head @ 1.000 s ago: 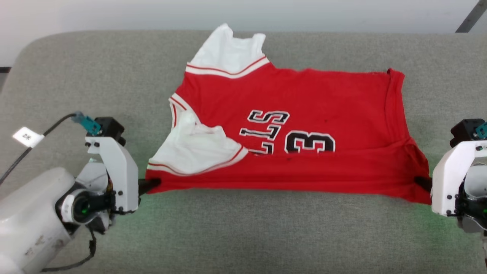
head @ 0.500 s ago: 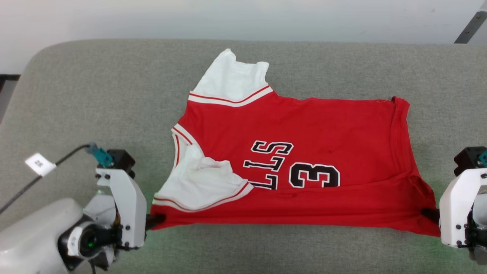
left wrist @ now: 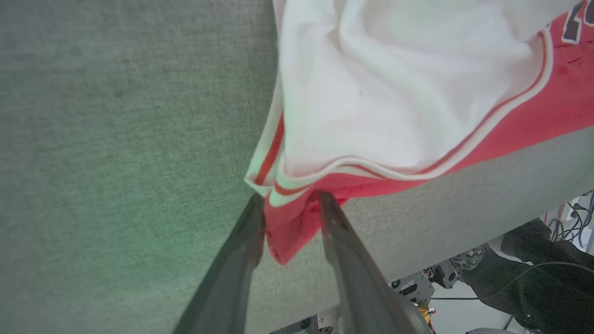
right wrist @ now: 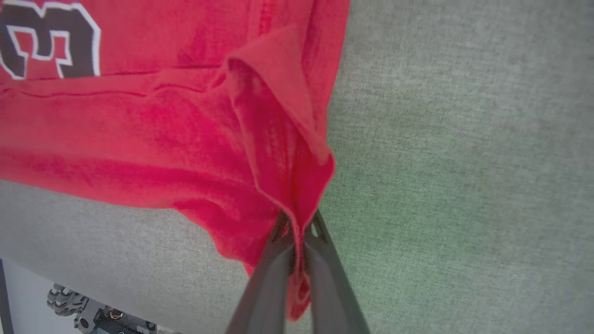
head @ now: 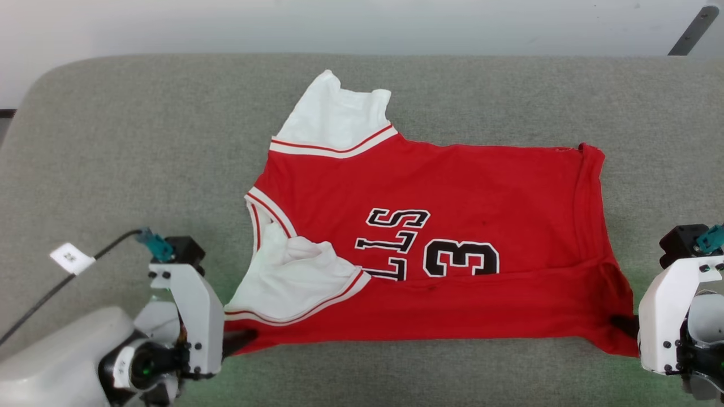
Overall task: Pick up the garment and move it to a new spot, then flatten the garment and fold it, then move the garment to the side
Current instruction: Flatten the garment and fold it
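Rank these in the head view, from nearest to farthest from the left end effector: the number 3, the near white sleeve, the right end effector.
From the left end effector, letting go of the garment at its near left corner:
1. Near sleeve, just beyond it, on the left.
2. Number 3, mid-garment, further right.
3. Right end effector, at the opposite near corner, far right.

Bright, even light; soft, faint shadows. In the head view a green glow tints the grey top (head: 113, 141) at 7 and 5 o'clock. The left wrist view washes out the garment's (left wrist: 394, 83) white sleeve and blurs at 6 o'clock.
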